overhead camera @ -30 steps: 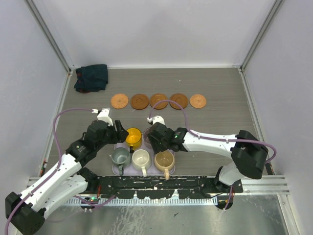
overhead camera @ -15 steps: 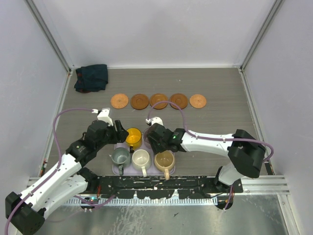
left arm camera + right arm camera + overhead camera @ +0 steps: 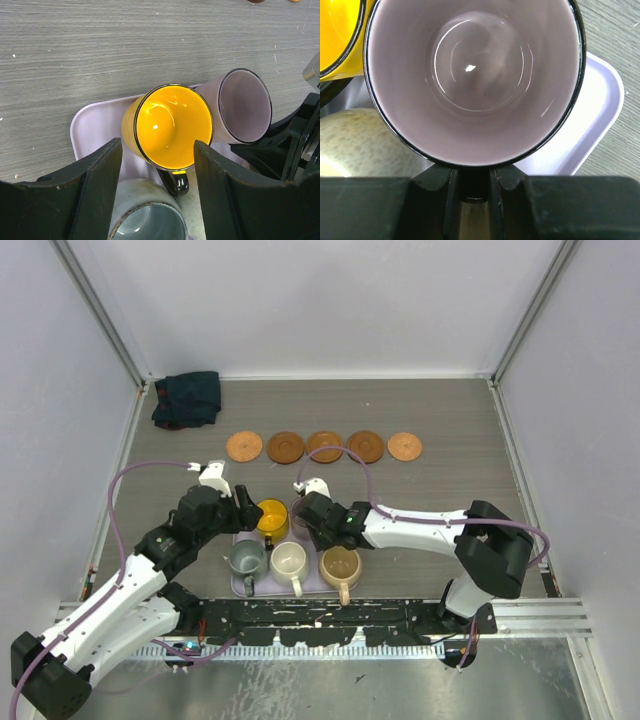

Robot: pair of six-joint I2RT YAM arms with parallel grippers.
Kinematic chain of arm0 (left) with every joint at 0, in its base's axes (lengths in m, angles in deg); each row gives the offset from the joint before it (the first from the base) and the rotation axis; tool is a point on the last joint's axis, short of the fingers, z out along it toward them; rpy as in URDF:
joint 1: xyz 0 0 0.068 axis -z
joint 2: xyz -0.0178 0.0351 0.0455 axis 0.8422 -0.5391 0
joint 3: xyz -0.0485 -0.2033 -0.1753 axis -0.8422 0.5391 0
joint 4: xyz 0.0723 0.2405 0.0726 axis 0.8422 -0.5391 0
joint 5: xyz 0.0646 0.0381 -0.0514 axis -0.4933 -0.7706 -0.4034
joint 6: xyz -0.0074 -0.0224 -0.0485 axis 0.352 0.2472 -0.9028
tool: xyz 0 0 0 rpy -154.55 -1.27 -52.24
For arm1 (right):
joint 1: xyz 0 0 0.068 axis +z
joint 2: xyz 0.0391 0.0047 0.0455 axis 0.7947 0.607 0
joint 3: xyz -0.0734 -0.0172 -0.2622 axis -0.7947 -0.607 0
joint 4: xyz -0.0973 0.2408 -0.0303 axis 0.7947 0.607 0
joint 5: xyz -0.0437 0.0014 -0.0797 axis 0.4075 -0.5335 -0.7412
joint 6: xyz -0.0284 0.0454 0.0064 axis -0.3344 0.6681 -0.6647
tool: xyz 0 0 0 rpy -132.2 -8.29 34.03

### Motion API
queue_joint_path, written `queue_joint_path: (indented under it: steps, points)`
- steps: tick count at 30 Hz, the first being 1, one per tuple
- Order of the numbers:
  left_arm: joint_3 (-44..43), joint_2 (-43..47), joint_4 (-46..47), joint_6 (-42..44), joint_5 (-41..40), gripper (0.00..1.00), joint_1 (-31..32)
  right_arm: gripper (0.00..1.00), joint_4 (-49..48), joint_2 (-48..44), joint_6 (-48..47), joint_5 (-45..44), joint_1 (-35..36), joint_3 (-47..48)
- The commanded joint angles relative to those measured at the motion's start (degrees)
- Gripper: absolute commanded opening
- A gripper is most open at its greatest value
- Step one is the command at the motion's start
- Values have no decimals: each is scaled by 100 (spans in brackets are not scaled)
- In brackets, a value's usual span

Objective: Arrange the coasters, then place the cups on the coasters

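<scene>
Right end effector [image 3: 472, 186] | gripping mauve cup [image 3: 475, 75] | glossy inside, black rim

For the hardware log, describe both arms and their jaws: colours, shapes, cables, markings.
The left arm and right arm match: white rounded link shells, black joint housings, and a mauve cable looping loosely along each. A small green light shows near the right wrist. The left gripper and right gripper have matte black, blocky jaws. No lettering is legible.
</scene>
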Motion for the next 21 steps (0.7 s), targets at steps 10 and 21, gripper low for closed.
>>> queue_joint_path:
  steps: [10,21]
  points:
    - [-67,60,297,-9,-69,61,17,1,137,-298,79,-1188,-70,54]
    - [-26,65,365,-40,-45,61,21,1,253,-1306,-139,-2343,-64,-32]
